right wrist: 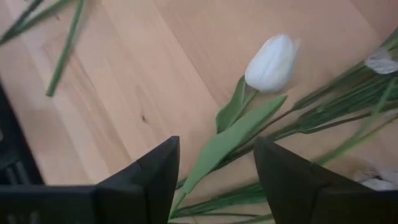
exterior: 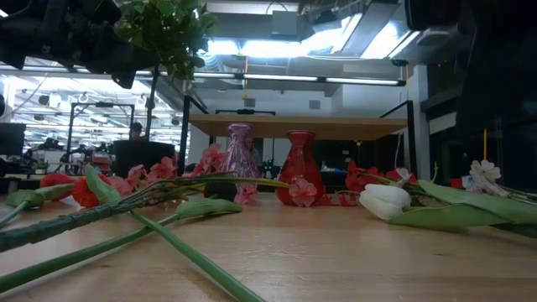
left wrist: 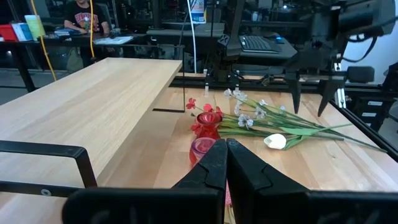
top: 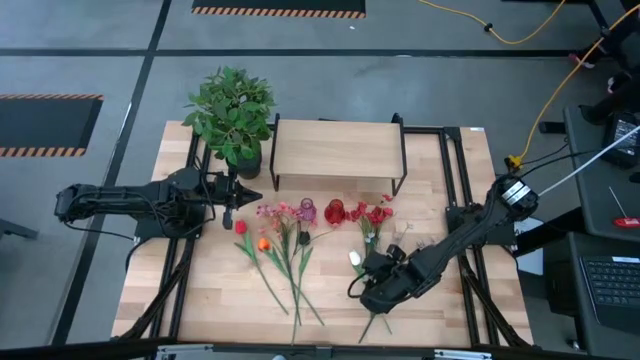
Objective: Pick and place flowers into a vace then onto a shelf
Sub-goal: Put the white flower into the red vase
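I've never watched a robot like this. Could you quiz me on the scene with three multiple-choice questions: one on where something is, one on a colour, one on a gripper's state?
1. Where do the two vases stand?
A. on the shelf
B. on the table in front of the shelf
C. beside the potted plant

2. What colour is the tulip under the right gripper?
A. white
B. orange
C. blue

3. How is the left gripper?
A. open
B. shut, empty
C. shut on a flower

Answers:
1 B: the pink vase and red vase sit before the shelf.
2 A: the tulip is white, below the right gripper fingers.
3 B: the left gripper fingers meet, holding nothing.
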You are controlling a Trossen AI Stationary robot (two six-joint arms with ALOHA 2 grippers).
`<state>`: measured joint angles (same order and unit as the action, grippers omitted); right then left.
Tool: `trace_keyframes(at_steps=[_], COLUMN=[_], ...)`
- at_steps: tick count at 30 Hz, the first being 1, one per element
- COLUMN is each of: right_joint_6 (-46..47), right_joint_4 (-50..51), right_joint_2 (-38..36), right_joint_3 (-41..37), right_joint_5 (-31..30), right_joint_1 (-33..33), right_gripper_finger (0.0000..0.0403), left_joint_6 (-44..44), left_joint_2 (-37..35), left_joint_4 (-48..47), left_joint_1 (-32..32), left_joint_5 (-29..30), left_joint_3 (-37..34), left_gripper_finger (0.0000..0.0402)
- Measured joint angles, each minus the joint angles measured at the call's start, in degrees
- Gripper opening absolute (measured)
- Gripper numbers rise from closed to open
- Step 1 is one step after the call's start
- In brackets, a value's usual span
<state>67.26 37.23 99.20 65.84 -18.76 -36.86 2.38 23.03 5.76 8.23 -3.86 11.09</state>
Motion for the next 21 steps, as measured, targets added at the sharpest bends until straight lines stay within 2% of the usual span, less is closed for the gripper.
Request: trace_keyframes(at_steps=[10, 21], right_joint_6=[2.98, 3.13], right_joint_4=[-0.65, -0.92], right_joint_2=[3.91, 4.71], right_joint_3=[0.0, 0.0], right_joint_5=[2.14, 3.41], right_joint_1=[2.51, 3.39], right_gripper_finger=[0.0208, 0.0208], left_joint_6=[-0.07, -0.05], left_joint_2=[0.0, 0.0], left_joint_4=[-0.02, -0.03], left_joint_1=[0.0, 0.0], left_joint_5=[-0.01, -0.02], left_joint_3=[0.0, 0.0], left_gripper_finger=[0.0002, 0.0002])
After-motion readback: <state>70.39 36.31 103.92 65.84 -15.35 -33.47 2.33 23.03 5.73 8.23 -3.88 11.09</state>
